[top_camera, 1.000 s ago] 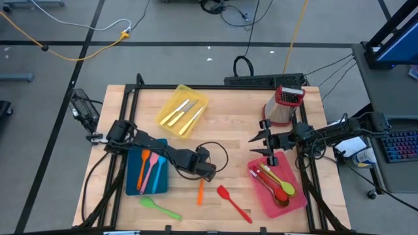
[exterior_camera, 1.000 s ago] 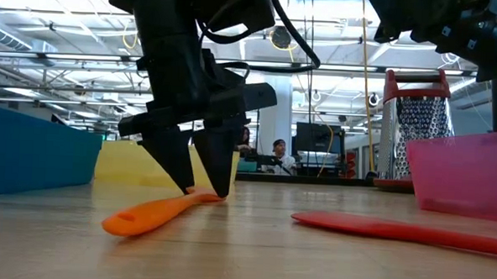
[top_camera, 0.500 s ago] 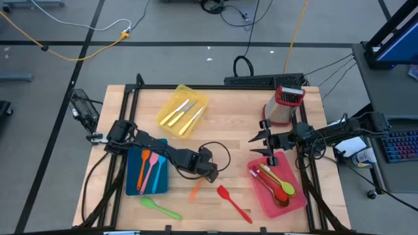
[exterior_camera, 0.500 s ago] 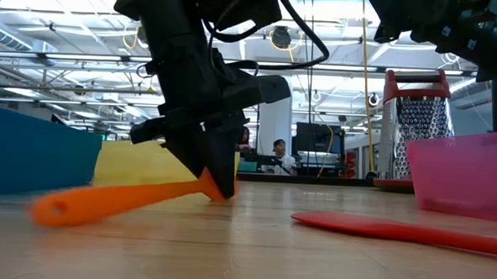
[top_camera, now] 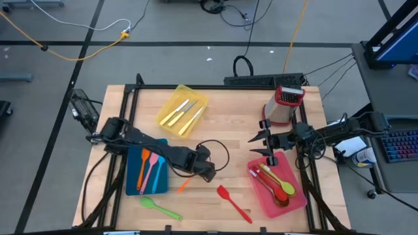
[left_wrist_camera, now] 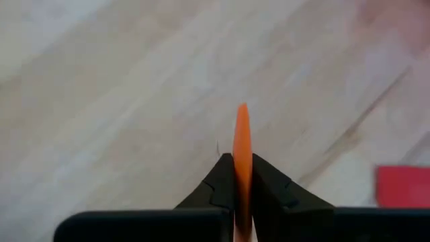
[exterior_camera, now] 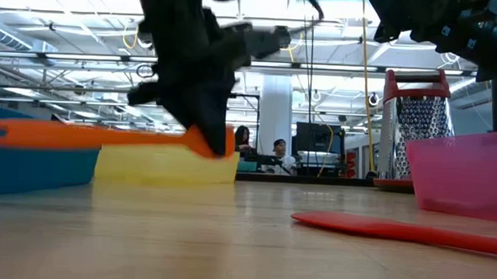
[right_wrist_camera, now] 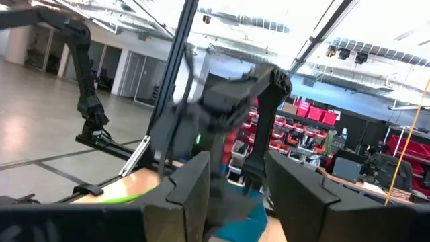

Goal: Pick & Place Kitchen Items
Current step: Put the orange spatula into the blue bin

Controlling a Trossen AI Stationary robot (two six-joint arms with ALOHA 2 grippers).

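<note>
Since a second ago the orange spatula [exterior_camera: 81, 135] has been lifted off the table [top_camera: 228, 130] and carried toward the blue tray [top_camera: 134, 181]; it is now held level in the air, just beside that tray's near-centre edge, clamped between the fingers of the left gripper [top_camera: 196, 175]. Beside the blue tray lie a green spoon [top_camera: 159, 207] and, farther off, a red spatula [top_camera: 233, 203]. The right gripper [top_camera: 269, 154] hangs with fingers spread over the red tray [top_camera: 295, 202], well apart from the blue tray.
</note>
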